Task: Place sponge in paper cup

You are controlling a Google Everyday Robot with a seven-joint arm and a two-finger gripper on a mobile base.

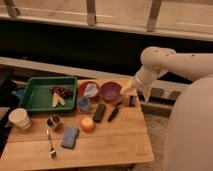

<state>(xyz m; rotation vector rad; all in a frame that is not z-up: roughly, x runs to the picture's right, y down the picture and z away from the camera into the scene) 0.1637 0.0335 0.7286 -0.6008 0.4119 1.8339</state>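
Camera view: arm holding still, grasp not yet made

By my reading the task is at its first step. The white, smooth-shelled robot arm (170, 60) enters from the right of the frame. Its gripper (136, 92) hangs over the table's upper right edge with jaws spread and nothing between them.

The table (115, 145) is pale wood with a flat matte top. A green plastic tray (36, 97), rectangular with a raised rim, sits at centre left.

The sponge (70, 137) lies flat in the lower left of the frame, well apart from the gripper. It is a blue, soft-looking pad with rounded corners. The paper cup (20, 118) stands upright at the far left edge, cream, tapered, mouth up.

A round orange fruit (87, 124) rests just beside the sponge at its upper right. A short shiny metal can (54, 122) stands between sponge and cup.

The next move calls for a long traverse toward lower left, a descent clear of fruit and can, and a pinch across the pad's narrow width. The pad will likely compress, and may need folding to enter the cup's mouth.
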